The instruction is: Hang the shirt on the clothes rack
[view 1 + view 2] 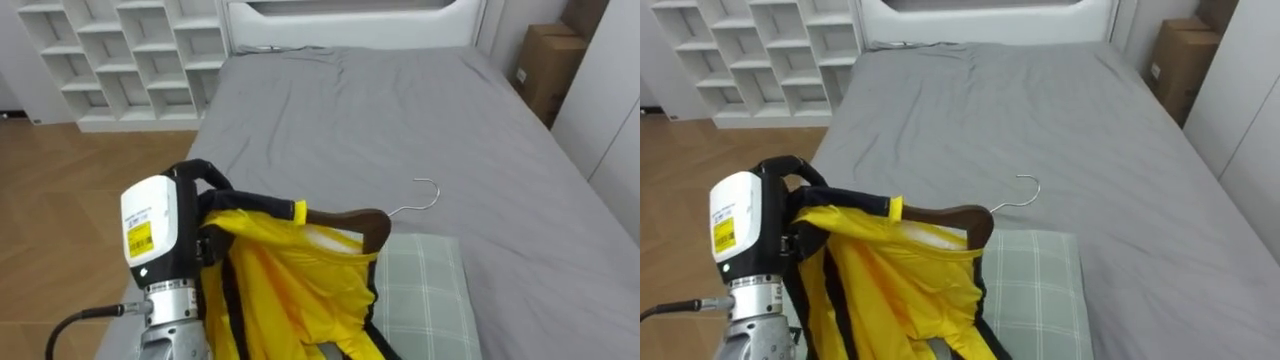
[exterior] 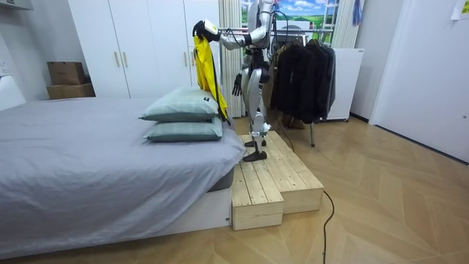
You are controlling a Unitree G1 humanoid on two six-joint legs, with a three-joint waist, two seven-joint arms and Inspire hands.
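A yellow jacket (image 1: 290, 285) with black trim hangs on a dark wooden hanger (image 1: 350, 221) whose metal hook (image 1: 427, 196) points out over the bed. My left hand (image 1: 165, 235) is raised in front of me, its dark fingers (image 1: 203, 175) curled round the hanger's left end and the jacket's shoulder. In the room view the jacket (image 2: 207, 66) dangles from that hand (image 2: 207, 29) above the pillows. My right hand (image 2: 237, 86) hangs at my side. I stand on a wooden platform (image 2: 275, 180) beside the bed, facing it.
The grey bed (image 1: 400, 110) spreads ahead, with a checked pillow (image 1: 425, 290) just below the jacket. A clothes rack with dark garments (image 2: 300, 70) stands behind me. White cube shelves (image 1: 130, 50) and a cardboard box (image 1: 545, 65) flank the bed's far end.
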